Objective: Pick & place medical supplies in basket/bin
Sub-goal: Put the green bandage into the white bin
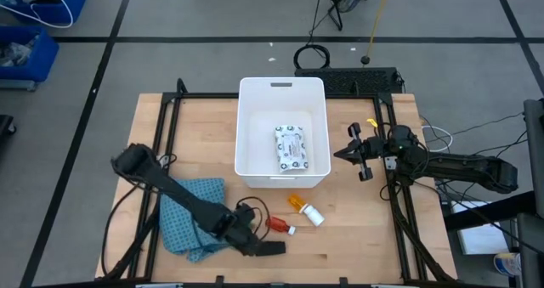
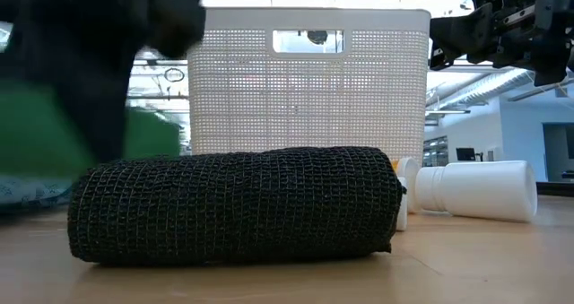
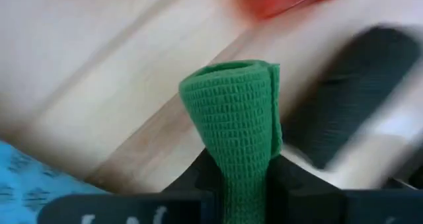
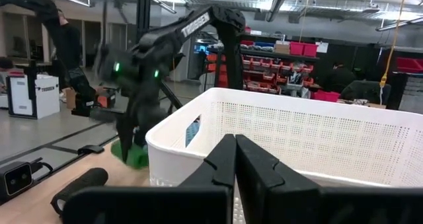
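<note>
The white tub [image 1: 281,91] stands mid-table with a flat white printed packet [image 1: 290,148] lying in it. My left gripper [image 1: 246,235] is low over the table's near side, next to the blue cloth, and is shut on the green oblong piece [image 3: 238,118]. From above, the gripper hides that piece. The black oblong piece [image 1: 270,247] lies beside it on the wood. The red-and-white tube [image 1: 281,228] and the orange pill bottle with its white cap [image 1: 304,210] lie on their sides nearby. My right gripper [image 1: 342,153] hangs shut just right of the tub. My left gripper pinches the green oblong piece between its two fingers [image 3: 198,174] at one end [image 3: 243,178]. The fingers lie along the roll. The other, open end [image 3: 228,75] sticks out ahead of them over the wood. It is held clear of the table.
The blue checked cloth [image 1: 191,213] lies crumpled at the table's near left, partly under the left arm. Black frame rails [image 1: 161,127] run along the table's left and right sides. Bare wood [image 1: 357,237] shows on the table's near right side.
</note>
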{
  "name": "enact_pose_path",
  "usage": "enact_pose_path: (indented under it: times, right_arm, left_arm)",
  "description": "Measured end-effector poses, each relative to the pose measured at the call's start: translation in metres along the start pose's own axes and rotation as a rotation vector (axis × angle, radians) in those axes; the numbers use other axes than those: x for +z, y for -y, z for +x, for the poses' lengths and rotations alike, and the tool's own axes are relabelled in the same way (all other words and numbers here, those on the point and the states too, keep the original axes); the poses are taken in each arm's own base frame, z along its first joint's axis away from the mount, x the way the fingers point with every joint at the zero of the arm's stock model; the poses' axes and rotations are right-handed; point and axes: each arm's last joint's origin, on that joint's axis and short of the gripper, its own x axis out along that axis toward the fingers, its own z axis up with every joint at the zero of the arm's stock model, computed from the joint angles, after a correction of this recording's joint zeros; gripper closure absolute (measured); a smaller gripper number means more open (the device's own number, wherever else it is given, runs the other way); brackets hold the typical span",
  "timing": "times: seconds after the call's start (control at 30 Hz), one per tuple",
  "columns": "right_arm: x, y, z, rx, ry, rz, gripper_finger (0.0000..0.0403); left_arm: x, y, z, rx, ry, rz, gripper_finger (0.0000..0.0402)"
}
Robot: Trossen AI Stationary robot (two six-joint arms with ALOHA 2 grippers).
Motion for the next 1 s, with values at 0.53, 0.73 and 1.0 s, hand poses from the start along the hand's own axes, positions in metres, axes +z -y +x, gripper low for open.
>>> enact_pose_path:
  times: [0.53,0.73,1.0]
  right_arm:
    - [-0.004,0.0,0.0,0.001,-0.037,0.027,0.0403]
    - [-0.004,0.0,0.0,0.003,-0.042,0.022,0.0403]
    - [-0.004,0.0,0.0,0.0,-0.033,-0.051,0.0403]
  left_arm:
    - [-0.005,-0.043,-0.191,0.04,0.83,0.734,0.032]
    - [0.024,-0.09,-0.228,0.162,0.867,0.813,0.0348]
    - [0.062,-0.133,-0.226,-0.07,1.061,1.031,0.033]
